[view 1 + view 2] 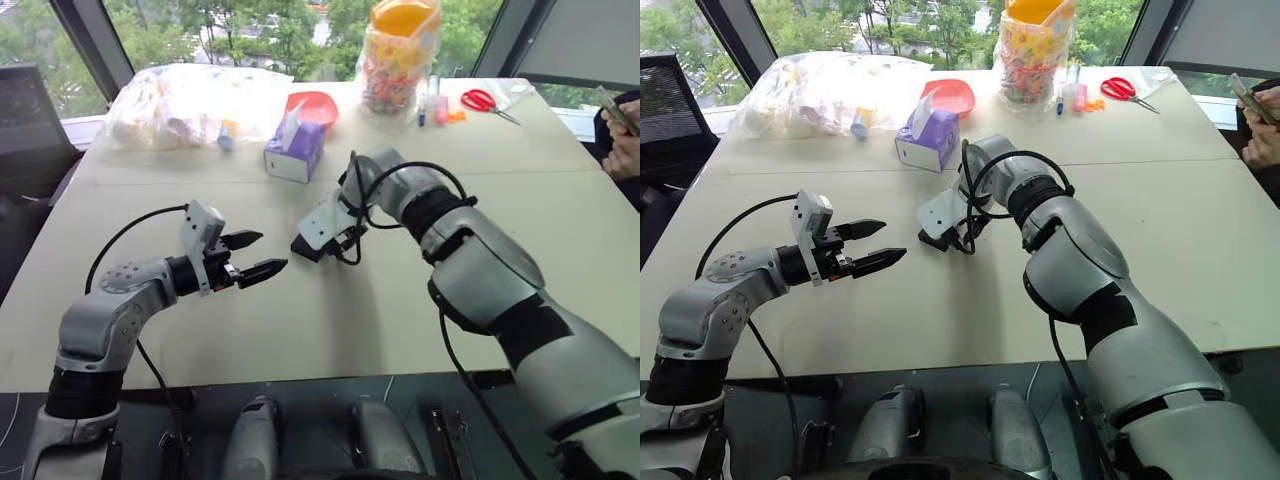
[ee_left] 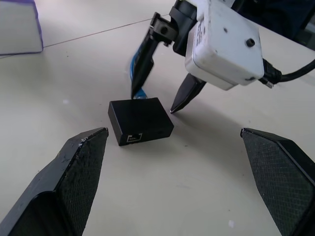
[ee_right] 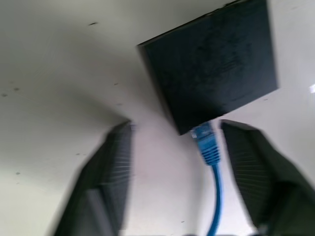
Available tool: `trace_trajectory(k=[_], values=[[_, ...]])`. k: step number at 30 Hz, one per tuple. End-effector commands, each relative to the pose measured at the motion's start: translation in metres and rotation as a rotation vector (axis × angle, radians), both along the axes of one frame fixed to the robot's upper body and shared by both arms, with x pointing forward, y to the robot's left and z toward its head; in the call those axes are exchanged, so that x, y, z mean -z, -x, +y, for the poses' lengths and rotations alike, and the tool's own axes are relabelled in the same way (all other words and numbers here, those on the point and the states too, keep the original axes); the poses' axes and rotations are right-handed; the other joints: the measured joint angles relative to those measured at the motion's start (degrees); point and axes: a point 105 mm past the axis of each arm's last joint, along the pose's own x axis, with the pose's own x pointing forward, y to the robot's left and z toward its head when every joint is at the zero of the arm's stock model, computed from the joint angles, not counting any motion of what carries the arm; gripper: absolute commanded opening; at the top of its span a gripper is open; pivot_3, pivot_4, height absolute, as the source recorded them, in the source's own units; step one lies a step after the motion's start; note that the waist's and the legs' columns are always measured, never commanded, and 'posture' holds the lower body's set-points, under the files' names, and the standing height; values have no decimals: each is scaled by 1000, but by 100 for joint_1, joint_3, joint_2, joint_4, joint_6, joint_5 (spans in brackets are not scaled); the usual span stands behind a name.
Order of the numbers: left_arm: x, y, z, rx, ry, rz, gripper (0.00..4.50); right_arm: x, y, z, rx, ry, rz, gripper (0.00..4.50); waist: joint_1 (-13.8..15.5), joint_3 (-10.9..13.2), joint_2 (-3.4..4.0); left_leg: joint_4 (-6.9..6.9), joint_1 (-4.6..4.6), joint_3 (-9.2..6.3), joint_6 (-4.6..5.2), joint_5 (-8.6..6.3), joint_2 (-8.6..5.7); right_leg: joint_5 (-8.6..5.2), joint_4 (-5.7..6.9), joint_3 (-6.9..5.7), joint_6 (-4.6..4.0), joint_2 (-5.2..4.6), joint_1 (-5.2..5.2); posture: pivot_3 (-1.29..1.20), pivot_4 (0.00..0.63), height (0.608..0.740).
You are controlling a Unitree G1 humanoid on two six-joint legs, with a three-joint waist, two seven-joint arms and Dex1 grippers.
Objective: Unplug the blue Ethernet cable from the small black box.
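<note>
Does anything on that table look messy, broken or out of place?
Nothing stands out. The small matte black plastic box lies flat on the beige table, with the thin bright blue Ethernet cable plugged in, between the right pincer's fingers.

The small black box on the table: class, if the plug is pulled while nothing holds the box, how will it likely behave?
The small black box looks light and lies flat on the smooth table, so it would probably slide along rather than tip. The blue Ethernet cable is still plugged in, and its thin cord looks floppy, so pulling the cord may just drag the box.
</note>
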Motion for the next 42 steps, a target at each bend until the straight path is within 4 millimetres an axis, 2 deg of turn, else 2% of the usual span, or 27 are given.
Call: trace_trajectory(k=[1,2,3,8,10,12,15,17,20,22,24,27,33,41,42], values=[[-13,2,2,-12,12,-66,4500,15,1,-5,20,45,8,611,2,0,0,0,5,-1,0,0,0,-1,0,0,-3,0,3,0,150,735],[-13,2,3,-15,13,-67,4500,16,1,-5,21,46,7,219,3,0,0,0,8,-2,-1,0,0,-4,2,0,-9,0,5,0,150,735],[-14,2,3,-17,14,-68,4500,17,1,-5,22,40,8,40,4,-1,-1,0,10,-2,-1,1,0,-8,2,0,-18,0,7,0,150,735],[-18,-1,-3,13,40,-51,4500,0,-11,2,25,-133,-95,40,4,-5,-9,0,24,-3,-1,1,0,-8,0,0,-19,-1,23,0,150,735],[-22,-4,-11,42,74,-39,4500,-15,-19,-1,-27,-227,-219,40,8,-4,-8,1,25,-3,-1,1,0,-6,0,0,-23,-1,23,0,150,735],[-27,-8,-17,69,102,-31,4500,-27,-25,-5,-56,-324,-336,40,51,-3,-10,3,19,-5,-1,2,0,-6,0,0,-23,-1,21,0,150,735],[-33,-13,-27,110,137,-18,4500,-36,-23,-23,-112,-410,-507,40,72,-2,-10,4,-16,-5,1,5,-5,3,-7,3,-6,-5,-6,0,150,735],[-37,-16,-32,144,154,-10,4500,-37,-17,-40,-59,-480,-603,40,72,-3,-11,-8,-25,1,2,4,-8,0,-14,8,3,-8,-16,0,150,735],[-43,-23,-45,211,165,-1,4500,-52,22,-62,17,-702,-863,40,178,-6,-15,-22,-43,-15,1,4,-7,-16,-16,-1,8,-1,-28,0,150,735],[-46,-27,-48,236,169,2,4500,-59,43,-63,5,-722,-966,40,171,-5,-7,-23,-61,-12,2,2,-7,-26,-3,3,4,0,-59,0,150,735],[-49,-29,-52,265,173,6,4500,-57,54,-63,18,-713,-992,40,74,0,-1,-7,-105,-7,-23,17,-6,-23,20,12,2,5,-115,0,150,735],[-53,-30,-61,316,166,-2,4500,-61,66,-63,54,-728,-1045,40,54,0,-3,1,-93,-15,-25,22,-8,-17,22,6,3,7,-94,0,150,735],[-55,-34,-73,359,155,-27,4500,-70,69,-59,84,-725,-1078,40,63,0,-8,10,-62,-17,-6,34,-10,-13,9,3,-17,5,-50,0,150,735],[-60,-46,-80,311,164,-90,4500,-65,74,-54,83,-722,-1027,40,117,1,-8,-4,-65,-18,-5,34,-10,-10,5,0,-6,6,-55,0,150,735],[-60,-47,-81,305,158,-98,4250,-65,74,-55,85,-720,-1025,3,125,1,-8,-4,-65,-18,-5,34,-10,-10,5,0,-6,6,-56,0,150,735]])
